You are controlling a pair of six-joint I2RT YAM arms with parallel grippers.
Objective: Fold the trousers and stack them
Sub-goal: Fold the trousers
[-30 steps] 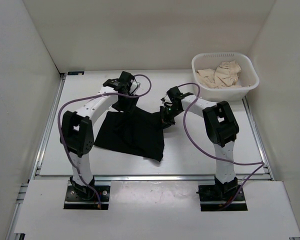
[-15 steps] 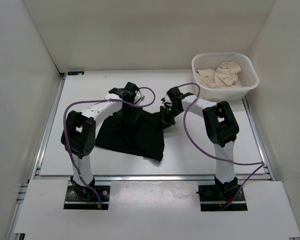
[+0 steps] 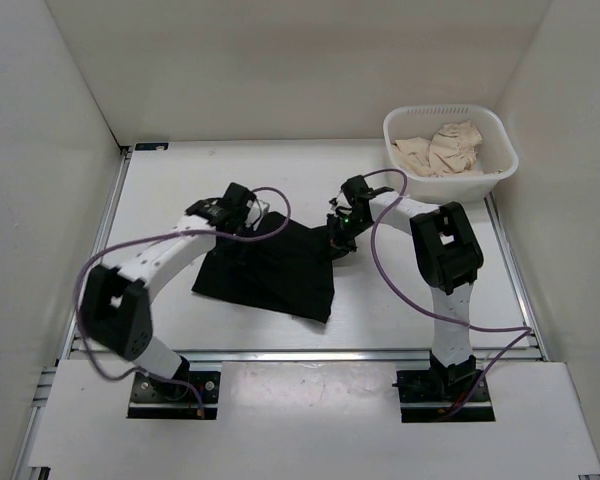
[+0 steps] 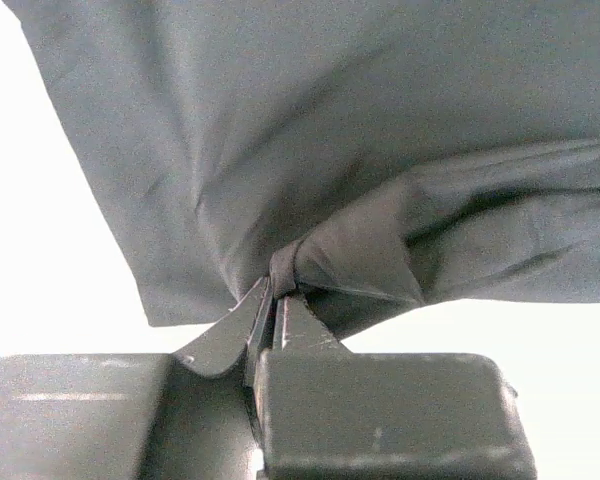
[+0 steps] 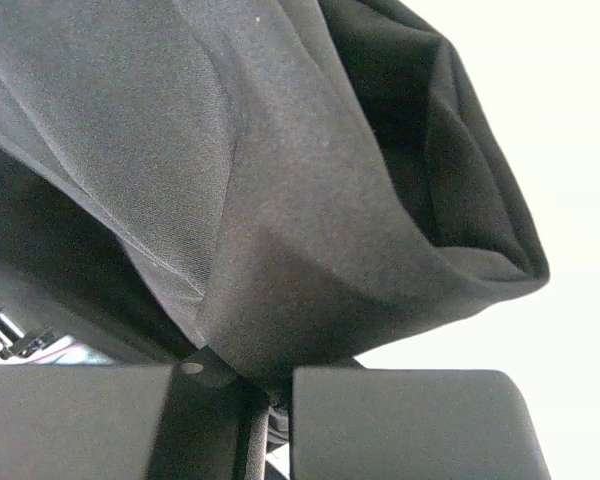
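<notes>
My left gripper (image 4: pixel 278 300) is clamped on a small pinch of the trousers (image 3: pixel 270 272), which lie partly folded at frame centre on the counter (image 3: pixel 400 300). My right gripper (image 5: pixel 248 375) grips their upper-right edge. Risk: the thin left pinch slips under tension; unequal pull skews the fold.

White basket (image 3: pixel 452 184) holds crumpled beige cloth (image 3: pixel 442 148).

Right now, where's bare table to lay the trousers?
Bare table: the strip between the trousers and the near rail, and in front of the basket. Crowded along the trousers' far edge, where left gripper and right gripper pinch fabric.
</notes>
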